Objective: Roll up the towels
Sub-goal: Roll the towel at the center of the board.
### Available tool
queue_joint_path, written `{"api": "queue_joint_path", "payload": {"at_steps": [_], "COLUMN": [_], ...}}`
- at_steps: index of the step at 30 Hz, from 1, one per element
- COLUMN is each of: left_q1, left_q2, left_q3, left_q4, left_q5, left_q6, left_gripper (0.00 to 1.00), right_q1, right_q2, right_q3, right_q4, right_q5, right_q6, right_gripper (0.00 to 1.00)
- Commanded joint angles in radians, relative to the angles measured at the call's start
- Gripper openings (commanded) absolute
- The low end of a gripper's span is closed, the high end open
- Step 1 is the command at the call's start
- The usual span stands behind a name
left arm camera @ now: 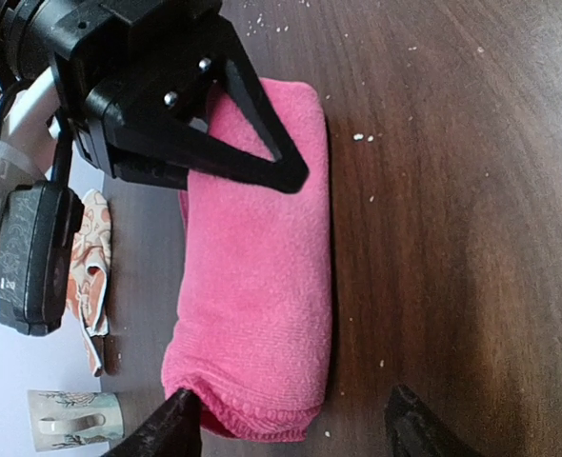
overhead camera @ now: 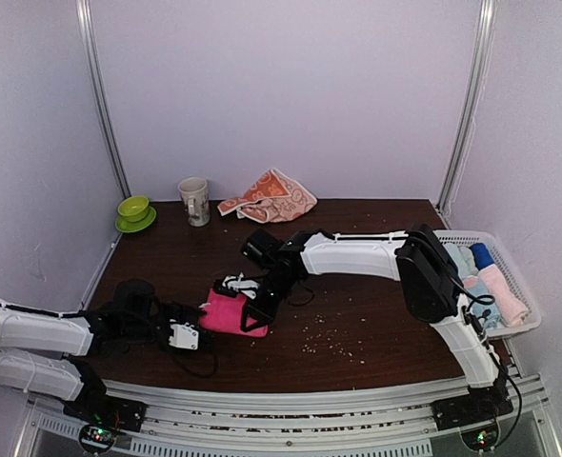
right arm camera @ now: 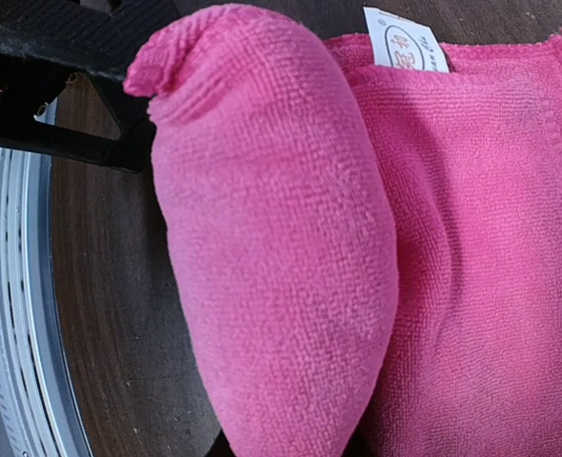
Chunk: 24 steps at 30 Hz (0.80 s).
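Observation:
The hot pink towel [overhead camera: 230,314] lies mid-table, partly rolled. In the left wrist view it is a thick roll [left arm camera: 257,276] running away from me. My left gripper [left arm camera: 295,433] is open at the roll's near end: one fingertip [left arm camera: 174,427] touches its corner, the other stands apart over bare wood. My right gripper [overhead camera: 260,312] is shut on the roll's far end. In the right wrist view the rolled fold [right arm camera: 271,267] hides its fingers, beside the flat, tagged part [right arm camera: 491,267]. The orange bunny-print towel [overhead camera: 271,197] lies crumpled at the back.
A patterned mug [overhead camera: 194,200] and a green cup on a saucer [overhead camera: 133,211] stand at the back left. A white basket [overhead camera: 521,328] with pale pink and blue rolls sits at the right edge. Crumbs [overhead camera: 329,338] dot the dark wooden table.

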Motion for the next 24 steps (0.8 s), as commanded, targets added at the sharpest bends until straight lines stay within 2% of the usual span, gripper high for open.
{"api": "queue_joint_path", "payload": {"at_steps": [1,4,6,14,20,24], "left_q1": [-0.025,-0.048,-0.061,-0.086,-0.086,-0.086], "left_q2": [0.000,-0.016,-0.051,-0.050,0.136,0.207], "left_q3": [-0.027,-0.027,-0.083,-0.045,0.066,0.080], "left_q4": [0.154,0.217,0.269,0.201,0.152,0.178], "left_q5": [-0.048,-0.075,-0.086,-0.059,-0.118,-0.146], "left_q6": [-0.003,-0.011,0.009,0.034,0.060,0.073], "left_gripper": [0.68,0.72,0.74,0.74,0.76,0.76], "right_q1": [-0.004,-0.011,-0.014,-0.020,-0.022,-0.024], "right_q2": [0.087,0.097,0.101,0.098,0.102,0.095], "right_q3": [0.005,0.011,0.009,-0.002,-0.004,-0.023], "right_q4": [-0.076,-0.085,-0.089,-0.094,-0.096,-0.091], "right_q5": [-0.017,-0.024,-0.026,-0.028,-0.040,-0.045], "right_q6": [0.024,0.025,0.026,0.022,0.019,0.014], "right_gripper": [0.15,0.15,0.15,0.15,0.15,0.15]}}
